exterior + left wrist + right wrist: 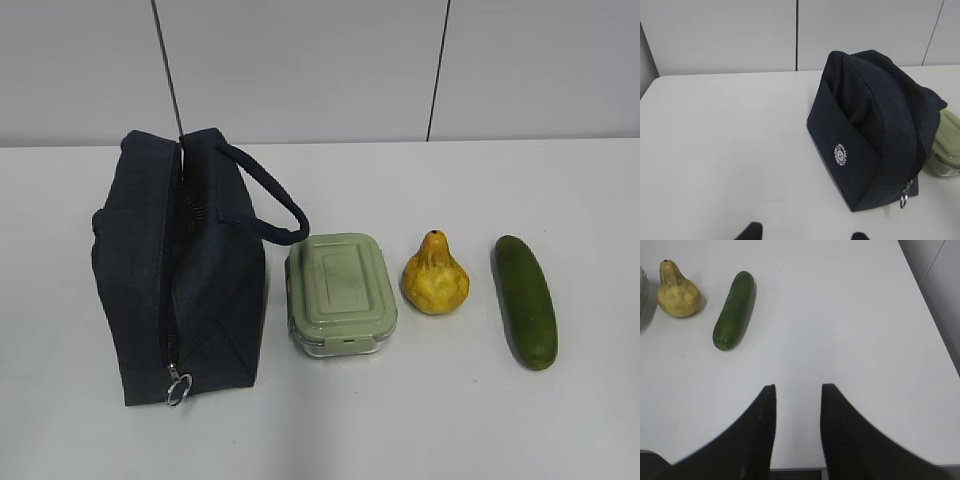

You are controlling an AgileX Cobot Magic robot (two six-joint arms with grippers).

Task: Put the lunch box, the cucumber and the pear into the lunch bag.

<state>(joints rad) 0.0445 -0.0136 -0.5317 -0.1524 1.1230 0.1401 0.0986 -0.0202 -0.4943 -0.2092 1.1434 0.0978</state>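
Lunch bag (180, 275), nine o'clock of the lunch box (341, 294), looks unzipped; loading can start. Left claw (804, 236) and right claw (797, 410) part-open, empty.

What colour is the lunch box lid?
Sage green; the lunch box lid shows best in the exterior view.

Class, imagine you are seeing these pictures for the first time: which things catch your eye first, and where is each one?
The dark navy lunch bag dominates, standing upright at the left of the white table with its zipper open. Beside it to the right runs a neat row: the green-lidded lunch box, the yellow pear and the dark green cucumber, each apart from the next.
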